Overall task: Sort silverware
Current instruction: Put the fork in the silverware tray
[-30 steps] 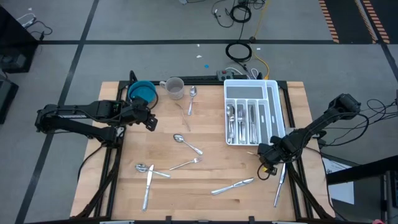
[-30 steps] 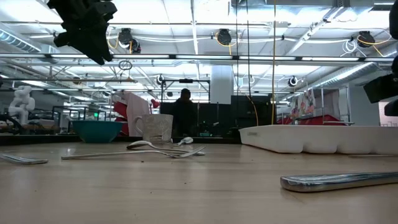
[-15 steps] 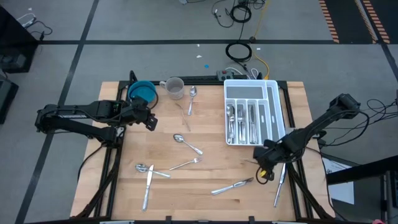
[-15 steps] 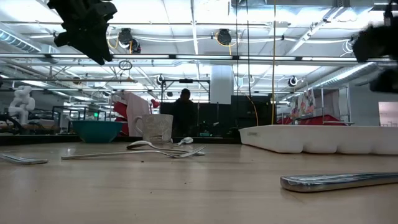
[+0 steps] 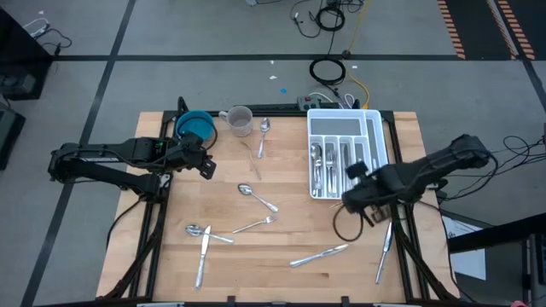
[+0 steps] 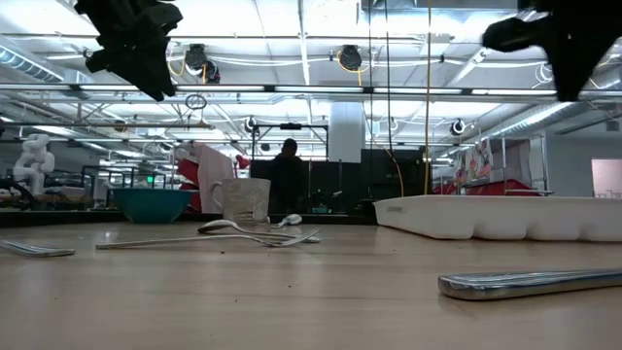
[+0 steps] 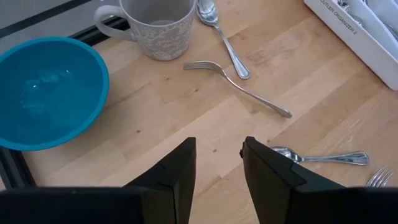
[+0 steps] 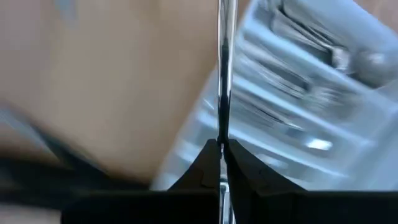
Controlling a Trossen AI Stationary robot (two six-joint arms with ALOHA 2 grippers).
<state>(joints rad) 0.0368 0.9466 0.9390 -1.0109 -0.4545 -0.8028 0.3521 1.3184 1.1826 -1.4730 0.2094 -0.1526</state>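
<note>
The silverware piece [image 8: 222, 68] in the right gripper [image 8: 221, 149] is a slim, shiny metal shaft; its end is cut off and blurred, so its type is indeterminate. The jaws pinch it above the near end of the white moulded tray [image 5: 373, 159]. Other forks, spoons and knives lie scattered on the wooden table [image 5: 290, 230]. The left gripper [image 7: 217, 163] hovers near the blue bowl [image 7: 46, 93], jaws parted, empty.

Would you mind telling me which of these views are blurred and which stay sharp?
Right wrist view: motion-smeared tray and table, only the fingers and the thin utensil they pinch are crisp. Low view: the near knife is soft. High and left wrist views: sharp, with the bowl clear.
</note>
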